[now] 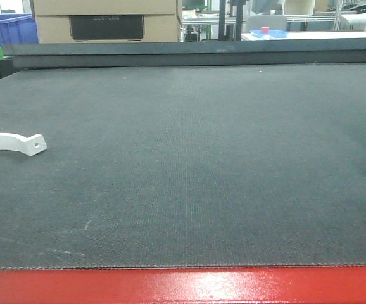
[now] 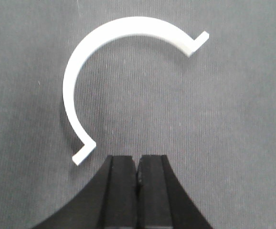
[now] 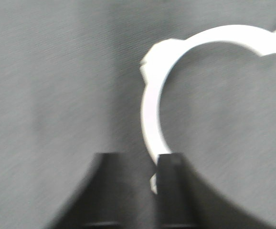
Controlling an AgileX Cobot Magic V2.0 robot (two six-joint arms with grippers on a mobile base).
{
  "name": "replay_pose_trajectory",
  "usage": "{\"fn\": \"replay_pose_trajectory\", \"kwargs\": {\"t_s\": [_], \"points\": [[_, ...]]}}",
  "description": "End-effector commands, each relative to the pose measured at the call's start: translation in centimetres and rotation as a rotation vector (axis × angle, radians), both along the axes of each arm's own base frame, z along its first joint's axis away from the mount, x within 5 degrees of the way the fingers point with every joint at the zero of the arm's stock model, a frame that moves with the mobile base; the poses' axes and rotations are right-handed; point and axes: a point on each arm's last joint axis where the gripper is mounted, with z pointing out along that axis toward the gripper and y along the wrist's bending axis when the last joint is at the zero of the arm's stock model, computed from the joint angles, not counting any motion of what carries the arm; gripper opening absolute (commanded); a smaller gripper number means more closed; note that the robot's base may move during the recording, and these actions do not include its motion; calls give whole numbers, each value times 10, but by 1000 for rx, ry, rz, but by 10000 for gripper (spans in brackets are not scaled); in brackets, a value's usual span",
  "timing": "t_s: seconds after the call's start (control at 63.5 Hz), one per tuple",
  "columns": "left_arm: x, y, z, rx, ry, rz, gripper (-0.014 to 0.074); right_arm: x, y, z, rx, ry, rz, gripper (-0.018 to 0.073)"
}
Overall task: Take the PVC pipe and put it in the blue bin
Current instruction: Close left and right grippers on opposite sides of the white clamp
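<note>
A white arched PVC pipe point(image 1: 9, 142) lies on the dark mat at the far left, its holed tab pointing right. In the left wrist view the PVC pipe point(image 2: 69, 90) rests on the mat just ahead of my left gripper point(image 2: 138, 162), which is shut and empty. The right wrist view is blurred. There another white PVC pipe point(image 3: 150, 119) curves down so that its end sits between the fingers of my right gripper point(image 3: 140, 157), against the right finger point(image 3: 169, 167). Those fingers stand slightly apart. The blue bin point(image 1: 6, 28) stands far back left. Neither gripper shows in the front view.
The grey mat point(image 1: 202, 158) covers the table, with a red edge point(image 1: 183, 285) nearest me and a raised dark bar point(image 1: 195, 54) along the back. Behind it stand a cardboard box point(image 1: 107, 19) and a small blue tray point(image 1: 268, 33).
</note>
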Motion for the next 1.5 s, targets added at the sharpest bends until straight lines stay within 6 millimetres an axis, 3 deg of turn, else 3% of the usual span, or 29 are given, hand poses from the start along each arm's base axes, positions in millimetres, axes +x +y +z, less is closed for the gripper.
{"fn": "replay_pose_trajectory", "kwargs": {"t_s": [0.0,0.236,0.457,0.835,0.961,1.118,1.276,1.48], "points": [[0,0,2,-11,3,6,-111,14,-13,-6,-9,41,20,209],[0,0,2,-11,3,6,-111,37,-22,-40,14,138,66,213],[0,0,2,-11,3,6,-111,41,-23,-59,36,198,68,203],[3,1,4,-9,-38,9,-111,43,-24,-64,42,214,66,-168],[3,0,4,-24,-39,11,-111,43,-25,-47,43,212,67,-168],[12,1,9,-18,57,15,-111,38,-23,-4,32,169,72,-168],[47,9,6,67,154,7,-111,30,-14,33,51,49,62,-168],[94,27,-14,176,243,89,-109,19,-4,55,105,-24,57,-168]]}}
